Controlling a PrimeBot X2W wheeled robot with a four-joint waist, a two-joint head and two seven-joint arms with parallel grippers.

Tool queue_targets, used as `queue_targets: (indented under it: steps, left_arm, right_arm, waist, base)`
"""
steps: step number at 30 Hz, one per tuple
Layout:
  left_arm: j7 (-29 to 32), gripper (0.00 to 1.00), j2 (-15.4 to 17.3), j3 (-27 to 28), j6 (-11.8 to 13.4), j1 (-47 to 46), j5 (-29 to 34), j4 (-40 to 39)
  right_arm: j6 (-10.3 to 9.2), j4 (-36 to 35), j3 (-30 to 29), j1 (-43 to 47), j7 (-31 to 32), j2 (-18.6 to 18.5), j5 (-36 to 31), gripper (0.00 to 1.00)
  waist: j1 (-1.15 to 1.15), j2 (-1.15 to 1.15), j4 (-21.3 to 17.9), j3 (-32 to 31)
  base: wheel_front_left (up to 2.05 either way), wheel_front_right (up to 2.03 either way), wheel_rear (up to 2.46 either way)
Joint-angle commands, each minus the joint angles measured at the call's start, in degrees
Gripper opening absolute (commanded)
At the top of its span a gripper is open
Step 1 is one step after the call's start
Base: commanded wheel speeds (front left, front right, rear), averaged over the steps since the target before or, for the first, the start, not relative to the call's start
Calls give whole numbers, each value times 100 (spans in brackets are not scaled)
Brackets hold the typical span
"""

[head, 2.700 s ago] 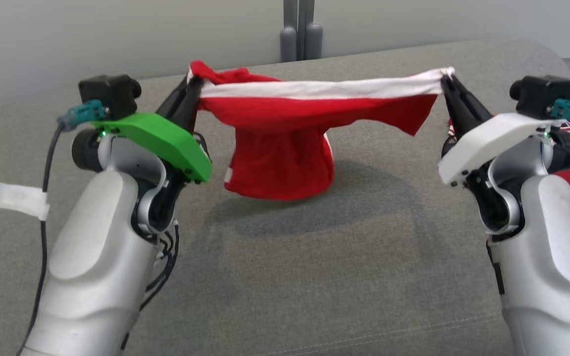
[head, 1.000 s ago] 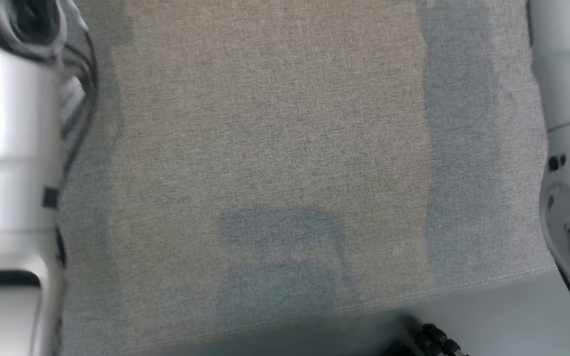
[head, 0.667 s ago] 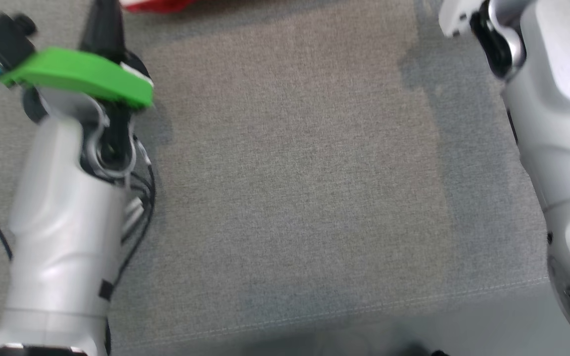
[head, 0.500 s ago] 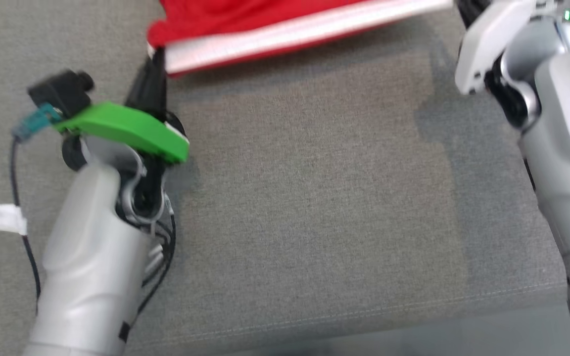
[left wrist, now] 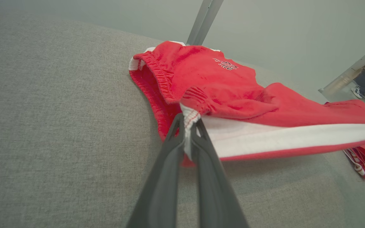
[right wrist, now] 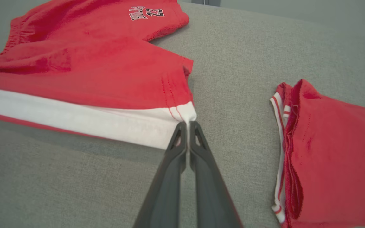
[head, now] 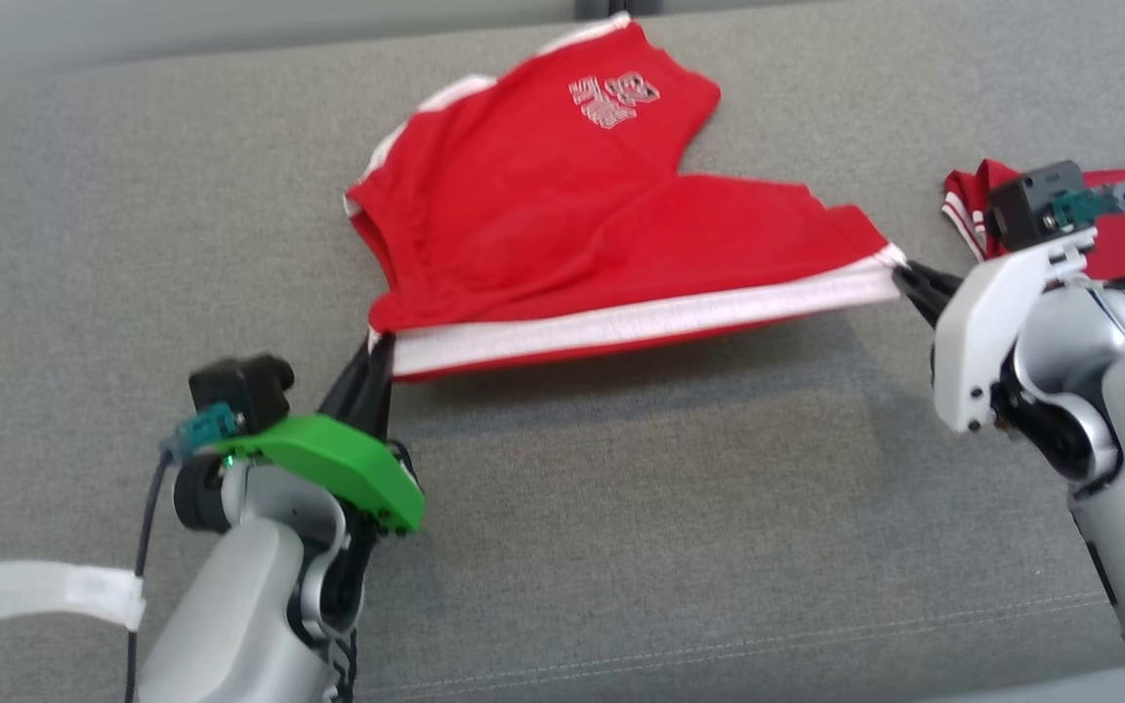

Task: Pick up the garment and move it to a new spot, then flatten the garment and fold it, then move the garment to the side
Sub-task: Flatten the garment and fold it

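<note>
Both pincers are clamped tight on the red shorts with a white side stripe. The left gripper pinches the waistband corner and the right gripper the hem corner. The stripe runs taut crosswise between them, just off the grey fabric cushion, with the rest trailing away beyond. Flattening it looks like a matter of lowering both ends together.
</note>
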Motion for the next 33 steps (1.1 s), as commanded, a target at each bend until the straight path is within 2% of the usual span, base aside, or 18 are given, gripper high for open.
queue_targets:
  steps: [1,4,13,19,22,27,33]
  left_arm:
    - [-39,0,99,31,106,276,-4,-66]
    - [-29,0,126,-21,214,637,-1,-250]
    - [184,0,313,-233,558,1668,51,-967]
    - [408,0,390,-352,695,1960,50,-1368]
    - [536,0,367,-432,694,1862,70,-1502]
    - [687,0,240,-501,652,1342,139,-1503]
    - [812,0,-2,-476,569,484,99,-1227]
  right_arm:
    - [-26,-248,-174,290,174,-146,13,0]
    - [-26,-723,-451,768,471,-184,15,0]
    - [-26,-2064,-1244,2189,1330,30,-53,0]
    - [-26,-2482,-1485,2450,1481,195,-146,0]
    - [-24,-2474,-1463,2213,1409,345,-168,0]
    - [-19,-2073,-1234,1584,1294,423,-249,0]
    - [-18,-1048,-964,389,986,476,-232,0]
  waist:
    - [1,0,12,-372]
    - [1,0,31,-524]
    - [1,0,92,-782]
    - [1,0,115,-782]
    - [1,0,140,-742]
    - [1,0,240,-573]
    - [1,0,456,-138]
  base:
    - [0,0,0]
    - [0,0,0]
    - [0,0,0]
    - [0,0,0]
    - [0,0,0]
    - [0,0,0]
    - [0,0,0]
